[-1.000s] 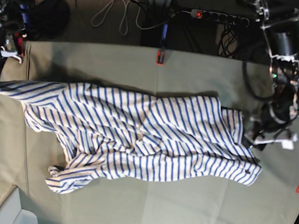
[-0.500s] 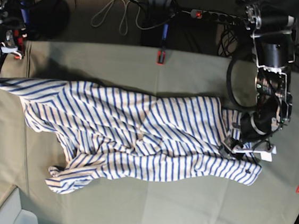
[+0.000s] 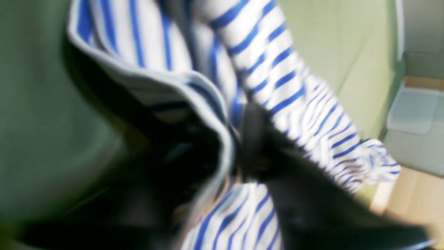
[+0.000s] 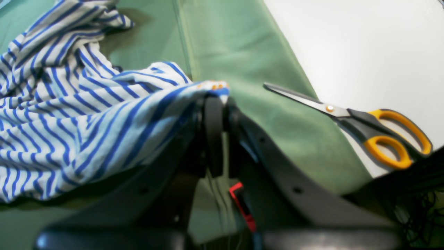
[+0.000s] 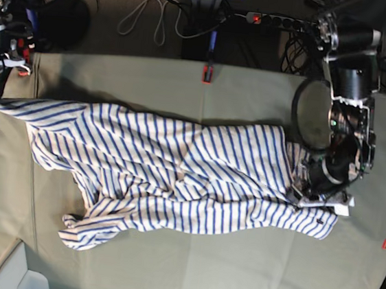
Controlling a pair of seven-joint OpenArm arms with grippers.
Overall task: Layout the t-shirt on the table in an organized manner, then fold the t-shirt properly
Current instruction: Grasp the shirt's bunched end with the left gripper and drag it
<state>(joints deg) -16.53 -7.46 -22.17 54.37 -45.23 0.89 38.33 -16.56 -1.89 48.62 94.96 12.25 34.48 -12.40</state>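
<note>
Green-grey cloth table [image 5: 235,273]; striped t-shirt [image 5: 176,177] lies crumpled across it; scissors [image 4: 364,125] at its edge.

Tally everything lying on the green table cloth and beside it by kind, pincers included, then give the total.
Striped t-shirt: 1
Scissors with orange handles: 1
Pincers: 2, the left pincer at the shirt's hem and the right pincer shut on a shirt corner
Table covered in green cloth: 1
Total: 5
</note>
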